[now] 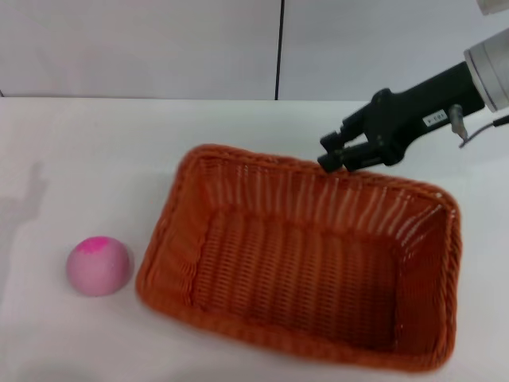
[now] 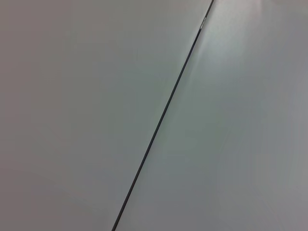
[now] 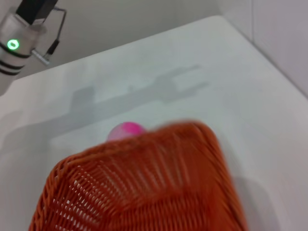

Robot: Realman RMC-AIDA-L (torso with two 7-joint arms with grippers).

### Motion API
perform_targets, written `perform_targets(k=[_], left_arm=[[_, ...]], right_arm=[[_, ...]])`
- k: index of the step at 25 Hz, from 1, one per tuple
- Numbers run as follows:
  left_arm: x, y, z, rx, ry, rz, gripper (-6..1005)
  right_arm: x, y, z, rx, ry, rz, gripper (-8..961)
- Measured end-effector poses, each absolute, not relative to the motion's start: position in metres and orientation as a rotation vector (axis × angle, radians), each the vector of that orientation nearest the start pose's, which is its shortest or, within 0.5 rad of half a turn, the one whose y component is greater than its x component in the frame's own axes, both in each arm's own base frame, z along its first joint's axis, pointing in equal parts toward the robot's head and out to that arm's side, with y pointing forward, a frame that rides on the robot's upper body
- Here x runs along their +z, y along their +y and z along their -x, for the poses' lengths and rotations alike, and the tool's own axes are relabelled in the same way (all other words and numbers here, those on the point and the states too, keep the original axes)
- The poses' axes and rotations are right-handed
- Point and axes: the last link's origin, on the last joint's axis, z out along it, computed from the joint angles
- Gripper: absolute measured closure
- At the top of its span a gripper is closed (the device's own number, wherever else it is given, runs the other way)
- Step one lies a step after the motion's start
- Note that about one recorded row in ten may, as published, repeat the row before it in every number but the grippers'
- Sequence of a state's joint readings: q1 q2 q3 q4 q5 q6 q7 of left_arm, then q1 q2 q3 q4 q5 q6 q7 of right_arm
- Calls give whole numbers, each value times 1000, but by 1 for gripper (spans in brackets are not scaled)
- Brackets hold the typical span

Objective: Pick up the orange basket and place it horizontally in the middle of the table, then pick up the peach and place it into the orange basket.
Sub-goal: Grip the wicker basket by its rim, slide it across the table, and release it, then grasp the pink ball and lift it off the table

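The orange basket (image 1: 184,208) sits upright on the white table (image 1: 87,151), its long side running left to right and a little skewed, with nothing inside. My right gripper (image 1: 332,153) hovers at the middle of the basket's far rim, slightly open, its lower finger just above the braid. The peach (image 1: 98,267), pale pink with a magenta patch, rests on the table to the left of the basket, a short gap away. In the right wrist view the basket's rim (image 3: 144,159) fills the near field and the peach (image 3: 126,130) peeks over it. My left gripper is out of view.
Part of the left arm, with a green light (image 3: 11,44), hangs above the table's left side. A pale wall with a dark vertical seam (image 1: 280,48) stands behind the table. The left wrist view shows only a plain pale surface with a seam (image 2: 159,125).
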State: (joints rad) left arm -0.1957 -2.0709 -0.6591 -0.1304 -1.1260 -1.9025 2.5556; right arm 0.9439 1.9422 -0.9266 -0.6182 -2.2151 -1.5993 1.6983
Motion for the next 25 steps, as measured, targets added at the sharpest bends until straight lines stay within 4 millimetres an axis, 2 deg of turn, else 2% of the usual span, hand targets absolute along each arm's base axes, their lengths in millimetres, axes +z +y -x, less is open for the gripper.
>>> perform_targets(k=[3,6,9,12,17,18,19,20,23,25], left_arm=[[55,215,331,-1351,-431,1212,197],[54,214,331,-1347,-432,1220,197],[54,211,333,-1334,-434,1243,197],[53,206,336,-1307,-432,1293,197],[49,197,345,-1243,-459,1496,198],[47,195,350,-1206,-493,1625,198],[47,195,350,-1206,-493,1625,198],[47,195,350,-1206,-493,1625,198],[41,194,355,-1108,-547,1913,198],[40,194,356,-1081,-569,1972,198]], right_arm=[[11,410,-156,172,408,3055,665],[17,417,-159,286,421,2966,601],[33,420,-169,521,469,2823,537],[56,414,-190,828,539,2592,533],[85,381,-239,1145,611,2201,531],[91,364,-260,1224,626,2046,531],[95,356,-271,1258,628,1960,531],[95,356,-271,1258,628,1960,531],[97,332,-305,1317,667,1728,531],[97,324,-316,1324,695,1670,531]])
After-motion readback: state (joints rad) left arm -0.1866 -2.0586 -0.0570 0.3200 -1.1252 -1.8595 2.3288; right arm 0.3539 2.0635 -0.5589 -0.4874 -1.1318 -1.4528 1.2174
